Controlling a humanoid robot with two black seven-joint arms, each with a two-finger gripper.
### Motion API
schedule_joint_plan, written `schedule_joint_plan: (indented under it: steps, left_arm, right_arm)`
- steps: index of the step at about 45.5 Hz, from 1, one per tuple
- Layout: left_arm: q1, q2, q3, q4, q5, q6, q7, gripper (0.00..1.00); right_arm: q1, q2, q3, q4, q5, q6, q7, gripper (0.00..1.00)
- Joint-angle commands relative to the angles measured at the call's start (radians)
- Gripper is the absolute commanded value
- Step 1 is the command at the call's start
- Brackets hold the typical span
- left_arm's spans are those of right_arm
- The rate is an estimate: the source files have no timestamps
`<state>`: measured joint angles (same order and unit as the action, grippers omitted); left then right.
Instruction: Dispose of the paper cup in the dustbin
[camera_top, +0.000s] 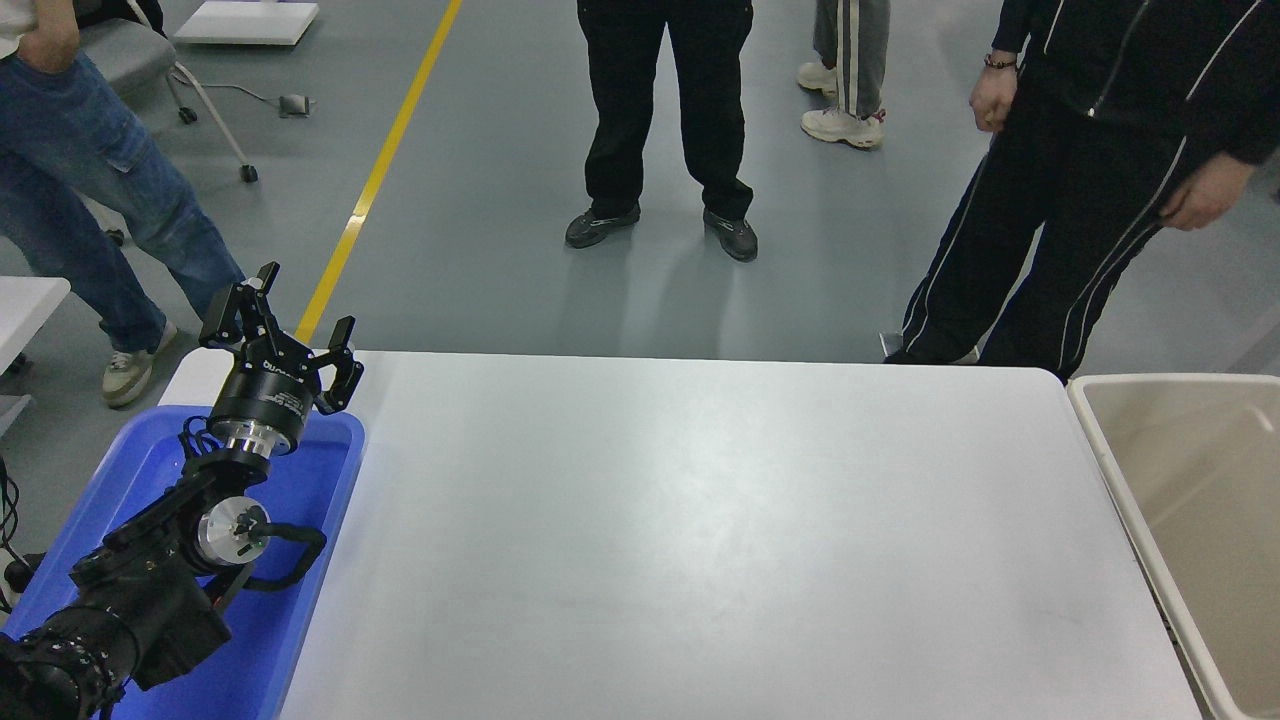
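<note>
The beige dustbin (1105, 450) stands against the table's right edge, and only its left part shows. The paper cup is out of view. My left gripper (283, 322) is parked at the lower left above the blue tray, fingers spread open and empty. My right arm and gripper are out of view.
A bright blue plastic tray (320, 520) lies along the white table's (700, 540) left edge under my left arm. Several people stand on the grey floor beyond the table's far side; one in black trousers (1020, 250) stands close to the far right corner.
</note>
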<state>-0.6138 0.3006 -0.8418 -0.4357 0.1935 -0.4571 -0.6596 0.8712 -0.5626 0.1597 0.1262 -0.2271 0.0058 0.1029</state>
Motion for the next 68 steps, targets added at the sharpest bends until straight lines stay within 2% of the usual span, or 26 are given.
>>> schedule_joint_plan:
  steps: [1,13,26,43,52,62,68]
  left_arm:
    - [0.0,0.0,0.0,0.0,0.0,0.0,0.0,1.0]
    - [0.0,0.0,0.0,0.0,0.0,0.0,0.0,1.0]
    - [0.0,0.0,0.0,0.0,0.0,0.0,0.0,1.0]
    - [0.0,0.0,0.0,0.0,0.0,0.0,0.0,1.0]
    - [0.0,0.0,0.0,0.0,0.0,0.0,0.0,1.0]
    - [0.0,0.0,0.0,0.0,0.0,0.0,0.0,1.0]
    - [0.0,0.0,0.0,0.0,0.0,0.0,0.0,1.0]
  right_arm:
    - [0.054,-0.052,0.245,0.145,0.052,0.003,0.001,0.99]
    - [0.043,-0.088,0.599,0.341,0.052,0.006,0.008,0.99]
    - [0.022,-0.117,0.669,0.521,0.054,0.011,0.023,0.99]
    - [-0.155,-0.025,0.94,0.694,0.052,0.008,0.024,1.0]
    - [-0.227,0.038,0.962,0.707,0.051,0.011,0.038,1.0]
    - [-0.284,0.096,0.96,0.708,0.035,0.017,0.15,1.0]
    - [-0.287,0.115,0.96,0.708,0.035,0.019,0.161,1.0]
